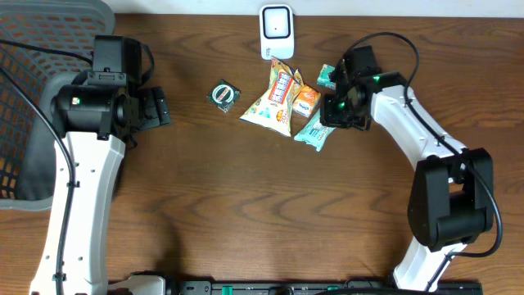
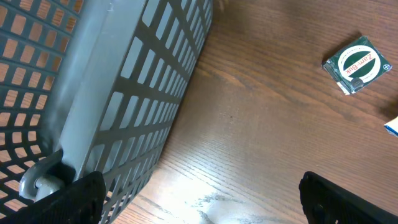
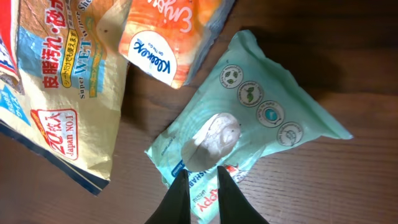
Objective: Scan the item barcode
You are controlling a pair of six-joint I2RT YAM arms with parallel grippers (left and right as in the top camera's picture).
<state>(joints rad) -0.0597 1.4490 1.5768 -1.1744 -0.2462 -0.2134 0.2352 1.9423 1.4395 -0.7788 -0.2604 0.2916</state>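
On a dark wood-grain table [image 1: 246, 197], the right gripper [image 3: 202, 186] pinches a mint-green wipes pack [image 3: 249, 118] beside snack packets [image 1: 274, 98], below a white scanner [image 1: 276, 31], while the left gripper [image 1: 155, 108] stands wide open near a grey mesh basket [image 2: 106, 93].

The worktop [image 1: 246, 197] carries one white scanner [image 1: 276, 31] at its far edge and one small green-and-white round-label packet [image 1: 223, 94] near the middle. Beside them lie four soft packs: two teal wipe packs [image 1: 313, 131] [image 1: 327, 76], one orange tissue pack [image 1: 305, 101] and one large yellow wet-wipe bag [image 1: 274, 100]. One grey mesh basket [image 1: 33, 106] stands at the left edge.
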